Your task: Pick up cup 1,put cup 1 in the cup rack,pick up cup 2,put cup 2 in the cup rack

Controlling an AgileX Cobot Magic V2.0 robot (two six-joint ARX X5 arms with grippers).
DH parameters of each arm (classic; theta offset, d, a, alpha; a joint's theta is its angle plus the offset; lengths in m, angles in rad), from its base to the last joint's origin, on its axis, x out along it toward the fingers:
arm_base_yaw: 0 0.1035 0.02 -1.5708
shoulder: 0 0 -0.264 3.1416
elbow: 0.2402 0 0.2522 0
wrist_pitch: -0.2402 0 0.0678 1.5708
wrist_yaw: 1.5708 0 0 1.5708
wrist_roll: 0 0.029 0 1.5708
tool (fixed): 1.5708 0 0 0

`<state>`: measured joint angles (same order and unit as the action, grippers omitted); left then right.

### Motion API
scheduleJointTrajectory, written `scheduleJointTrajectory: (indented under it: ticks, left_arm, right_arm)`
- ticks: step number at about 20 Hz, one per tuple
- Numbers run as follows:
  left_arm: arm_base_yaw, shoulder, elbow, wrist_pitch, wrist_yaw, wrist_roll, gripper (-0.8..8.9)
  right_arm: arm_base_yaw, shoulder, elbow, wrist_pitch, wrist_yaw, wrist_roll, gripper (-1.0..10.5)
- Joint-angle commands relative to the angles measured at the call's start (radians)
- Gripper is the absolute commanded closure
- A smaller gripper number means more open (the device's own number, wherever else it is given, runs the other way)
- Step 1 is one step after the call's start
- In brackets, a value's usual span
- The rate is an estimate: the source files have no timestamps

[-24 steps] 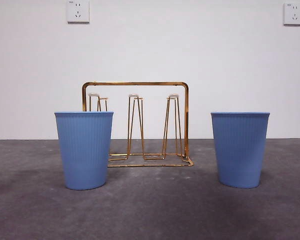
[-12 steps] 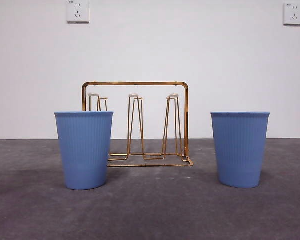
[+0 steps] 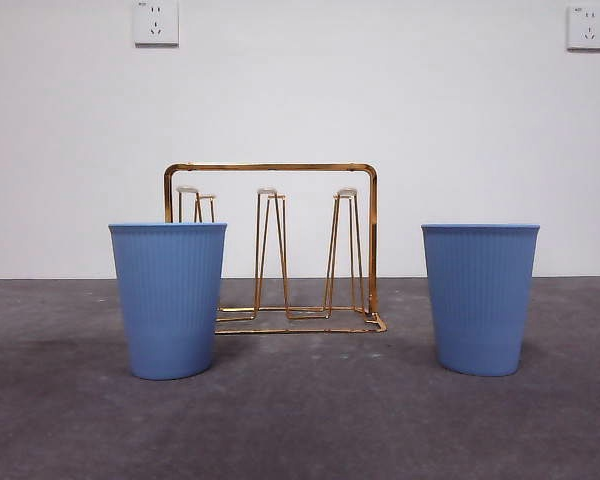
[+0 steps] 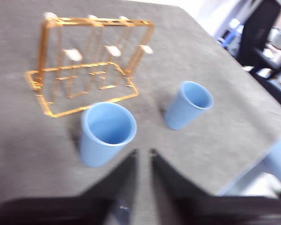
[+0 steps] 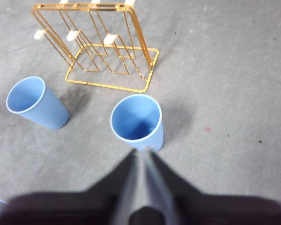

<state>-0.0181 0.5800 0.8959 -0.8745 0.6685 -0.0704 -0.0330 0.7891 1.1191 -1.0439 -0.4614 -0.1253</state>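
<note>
While both arms hang above the grey bench, neither is seen in the front view; two blue ribbed cups are stood upright and empty on it, well apart; the gold cup rack is set between and behind them, no cup on its pegs; the left-hand cup overlaps the rack's left end in that view, the right-hand cup is clear of it. From the left wrist, the left claw is seen over the bench just short of the nearer cup, jaws nearly together with a narrow slit between, nothing gripped; picture blurred. From the right wrist, the right claw is seen just short of the other cup, jaws pressed close, nothing gripped. Two wall sockets are noted on the white wall behind.
</note>
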Motion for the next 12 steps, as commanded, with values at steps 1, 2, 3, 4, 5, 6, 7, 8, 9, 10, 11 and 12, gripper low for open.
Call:
scheduleJointTrajectory:
  ticks: [1, 2, 3, 4, 5, 6, 7, 8, 9, 10, 11, 12]
  left_arm:
    - [-0.003, 0.018, 0.013, 0.016, 0.06, 0.014, 1.82]
    - [-0.003, 0.03, 0.019, 0.021, 0.076, 0.014, 1.19]
    - [-0.005, 0.04, 0.026, 0.029, 0.096, 0.012, 1.22]
    - [-0.007, 0.048, 0.034, 0.036, 0.121, 0.006, 1.22]
    - [-0.008, 0.058, 0.043, 0.045, 0.144, 0.0, 1.22]
    - [-0.01, 0.068, 0.055, 0.055, 0.16, -0.002, 1.22]
    - [-0.013, 0.079, 0.071, 0.055, 0.164, -0.005, 1.22]
    - [-0.018, 0.09, 0.087, 0.055, 0.178, -0.006, 1.22]
    - [-0.026, 0.1, 0.099, 0.056, 0.2, -0.01, 1.22]
    - [-0.036, 0.109, 0.108, 0.061, 0.23, -0.021, 1.22]
    - [-0.046, 0.117, 0.111, 0.079, 0.262, -0.042, 1.22]
    - [-0.058, 0.125, 0.112, 0.108, 0.303, -0.072, 1.22]
  right_arm:
    - [0.001, 0.0, 0.004, 0.025, -0.003, 0.01, 5.5]
    - [0.001, 0.0, 0.004, 0.034, -0.003, 0.028, 4.4]
    - [0.001, 0.0, 0.005, 0.035, -0.003, 0.03, 3.7]
    - [0.001, 0.002, 0.005, 0.035, -0.003, 0.03, 3.7]
    - [0.001, 0.007, 0.005, 0.038, -0.003, 0.031, 3.7]
    - [0.001, 0.016, 0.005, 0.047, -0.003, 0.042, 3.8]
    - [0.001, 0.029, 0.005, 0.058, -0.003, 0.051, 3.8]
    - [0.001, 0.043, 0.005, 0.064, -0.003, 0.055, 3.8]
    - [0.001, 0.067, 0.006, 0.07, -0.003, 0.064, 3.8]
    - [0.001, 0.096, 0.006, 0.081, -0.003, 0.082, 3.8]
    - [0.002, 0.13, 0.006, 0.093, -0.003, 0.092, 3.8]
    - [0.013, 0.174, 0.006, 0.11, -0.003, 0.098, 3.8]
